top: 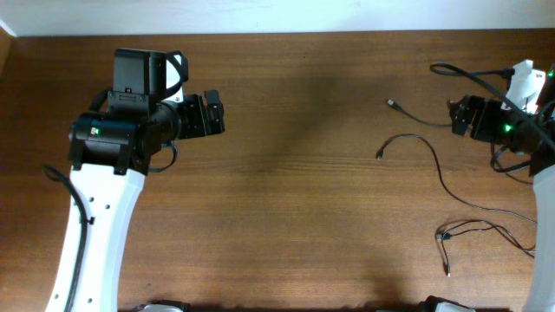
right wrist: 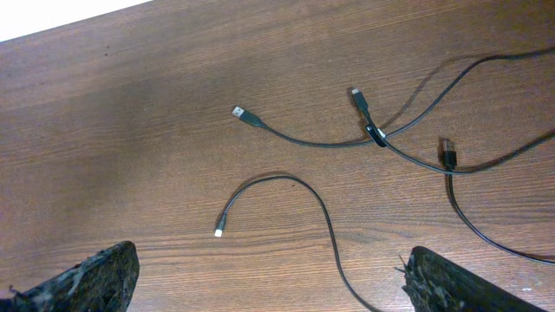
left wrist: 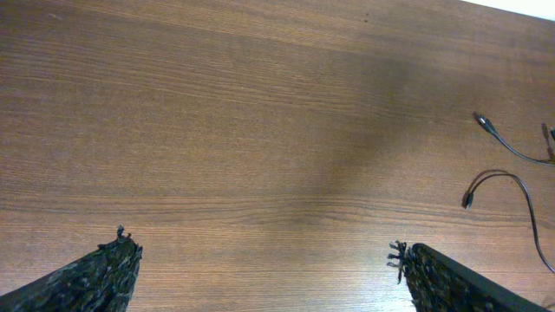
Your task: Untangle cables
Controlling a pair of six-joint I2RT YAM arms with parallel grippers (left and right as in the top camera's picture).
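One wooden table [top: 303, 191]. Two robot arms: the left arm [top: 95, 217] at 9 o'clock in the overhead view, the right arm [top: 545, 208] at 3 o'clock. Two grippers, the left gripper [left wrist: 264, 260] and the right gripper [right wrist: 267, 264], each with two dark fingers [left wrist: 95, 282], so four in all. Two small green lights [top: 95, 132], both on the right arm. The cables [right wrist: 279, 177] gather at 3 o'clock on the table. The right wrist view shows four plug ends [right wrist: 240, 112] and four cord runs, two of them crossing at one spot. The overhead view shows three plug ends clear of the arm; the full number of cables cannot be told there.
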